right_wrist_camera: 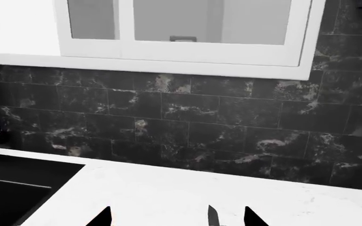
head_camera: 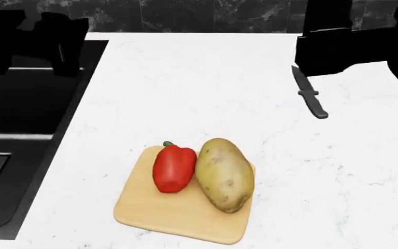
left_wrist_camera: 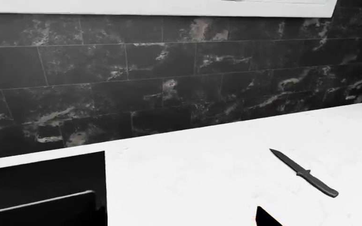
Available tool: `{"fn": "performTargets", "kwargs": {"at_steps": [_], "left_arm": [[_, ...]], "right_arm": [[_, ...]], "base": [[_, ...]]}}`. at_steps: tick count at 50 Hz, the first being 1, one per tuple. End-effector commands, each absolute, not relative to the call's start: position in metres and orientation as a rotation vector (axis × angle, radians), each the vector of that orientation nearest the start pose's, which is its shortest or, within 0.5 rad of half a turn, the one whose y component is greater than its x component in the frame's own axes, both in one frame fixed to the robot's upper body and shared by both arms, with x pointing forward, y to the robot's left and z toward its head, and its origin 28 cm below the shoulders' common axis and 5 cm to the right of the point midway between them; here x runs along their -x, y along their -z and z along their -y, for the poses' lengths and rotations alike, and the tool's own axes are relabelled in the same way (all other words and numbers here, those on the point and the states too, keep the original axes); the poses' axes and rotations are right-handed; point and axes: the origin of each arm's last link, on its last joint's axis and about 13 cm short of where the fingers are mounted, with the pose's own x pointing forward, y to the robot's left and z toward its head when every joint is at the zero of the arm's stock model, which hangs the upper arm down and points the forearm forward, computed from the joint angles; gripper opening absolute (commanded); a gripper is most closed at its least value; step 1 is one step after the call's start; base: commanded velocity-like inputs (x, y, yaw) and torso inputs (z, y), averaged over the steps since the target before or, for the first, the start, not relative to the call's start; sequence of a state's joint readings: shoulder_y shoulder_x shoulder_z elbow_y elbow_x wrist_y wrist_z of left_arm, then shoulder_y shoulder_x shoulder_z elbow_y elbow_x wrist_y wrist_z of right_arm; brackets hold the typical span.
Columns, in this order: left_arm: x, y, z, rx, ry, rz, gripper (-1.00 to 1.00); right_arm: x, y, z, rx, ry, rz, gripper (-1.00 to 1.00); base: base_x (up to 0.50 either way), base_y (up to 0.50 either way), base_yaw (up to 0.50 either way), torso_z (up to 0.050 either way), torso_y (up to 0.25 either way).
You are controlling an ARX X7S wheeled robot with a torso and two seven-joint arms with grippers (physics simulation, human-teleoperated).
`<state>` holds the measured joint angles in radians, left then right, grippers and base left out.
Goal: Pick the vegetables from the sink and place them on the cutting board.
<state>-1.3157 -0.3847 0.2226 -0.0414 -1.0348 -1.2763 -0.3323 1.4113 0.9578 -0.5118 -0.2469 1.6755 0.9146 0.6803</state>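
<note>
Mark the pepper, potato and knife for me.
Pepper [head_camera: 173, 168], head view, middle of red body.
Potato [head_camera: 225, 175], head view, centre of skin.
Knife [head_camera: 310, 92], head view, where blade meets handle.

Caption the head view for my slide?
Pepper and potato lie side by side on the board; knife beyond.

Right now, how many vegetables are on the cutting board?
2. The red bell pepper lies on the cutting board at its left side, the potato beside it on the right. The visible sink part holds none.
</note>
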Motion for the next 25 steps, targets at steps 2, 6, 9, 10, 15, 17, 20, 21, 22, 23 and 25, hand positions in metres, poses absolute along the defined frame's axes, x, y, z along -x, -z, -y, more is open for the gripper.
{"fn": "performTargets", "kwargs": {"at_steps": [2,6,9,10,15,17,20,21,22,23,25], "left_arm": [[-0.323,-0.357,-0.245,0.066,0.307,-0.082,1.00],[-0.323,-0.363,-0.246,0.063,0.298,-0.071,1.00],[-0.325,-0.367,-0.244,0.063,0.286,-0.071,1.00],[-0.324,-0.368,-0.244,0.063,0.288,-0.072,1.00],[-0.328,-0.374,-0.245,0.065,0.266,-0.069,1.00],[-0.327,-0.377,-0.248,0.072,0.265,-0.068,1.00],[-0.327,-0.379,-0.250,0.063,0.264,-0.067,1.00],[-0.328,-0.379,-0.250,0.061,0.263,-0.067,1.00],[-0.328,-0.379,-0.250,0.061,0.262,-0.066,1.00],[-0.328,-0.380,-0.250,0.061,0.263,-0.066,1.00],[-0.328,-0.379,-0.249,0.058,0.262,-0.066,1.00]], "right_arm": [[-0.247,-0.384,0.185,0.036,-0.145,0.114,1.00],[-0.249,-0.387,0.186,0.041,-0.148,0.111,1.00],[-0.250,-0.393,0.188,0.039,-0.144,0.111,1.00],[-0.250,-0.394,0.189,0.040,-0.145,0.111,1.00],[-0.254,-0.406,0.189,0.044,-0.152,0.125,1.00],[-0.255,-0.408,0.190,0.044,-0.151,0.128,1.00],[-0.253,-0.415,0.190,0.046,-0.150,0.144,1.00],[-0.252,-0.418,0.189,0.052,-0.150,0.148,1.00],[-0.251,-0.419,0.189,0.051,-0.148,0.151,1.00],[-0.250,-0.422,0.188,0.055,-0.149,0.154,1.00],[-0.249,-0.426,0.187,0.058,-0.150,0.159,1.00]], "base": [[0.00,0.00,0.00,0.000,0.000],[0.00,0.00,0.00,0.000,0.000],[0.00,0.00,0.00,0.000,0.000],[0.00,0.00,0.00,0.000,0.000],[0.00,0.00,0.00,0.000,0.000],[0.00,0.00,0.00,0.000,0.000],[0.00,0.00,0.00,0.000,0.000],[0.00,0.00,0.00,0.000,0.000],[0.00,0.00,0.00,0.000,0.000],[0.00,0.00,0.00,0.000,0.000],[0.00,0.00,0.00,0.000,0.000]]}}
